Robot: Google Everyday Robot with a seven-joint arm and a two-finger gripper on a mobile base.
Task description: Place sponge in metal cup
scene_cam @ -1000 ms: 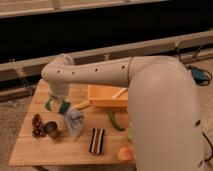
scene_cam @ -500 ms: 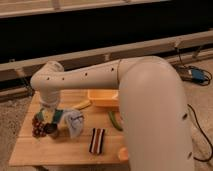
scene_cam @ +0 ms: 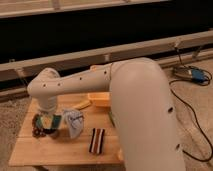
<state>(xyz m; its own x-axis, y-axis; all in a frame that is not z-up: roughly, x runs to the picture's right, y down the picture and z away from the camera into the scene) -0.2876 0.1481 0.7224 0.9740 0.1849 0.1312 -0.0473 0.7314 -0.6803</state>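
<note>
Apparently the sponge [scene_cam: 54, 120], a small dark teal block with a soft, matte look, sits right under the arm's wrist, directly above or just at the mouth of the metal cup [scene_cam: 50, 131]. I cannot tell whether it is already touching the rim. The cup shows only as a dark grey, faintly shiny shape at the left end of the wooden bench [scene_cam: 60, 152], mostly hidden by the sponge and the tool.

Over the last second the arm has moved a little leftward and down, so the tool [scene_cam: 48, 120] now hangs lower over the cup. That suggests the placing step is close to release. The tool has begun to open; whether it still grips the sponge, I cannot tell.

A dark grape cluster [scene_cam: 36, 128] lies just beside the cup on its left. A white crumpled bag [scene_cam: 74, 123] lies on its right, with a striped packet [scene_cam: 96, 140] further out.
</note>
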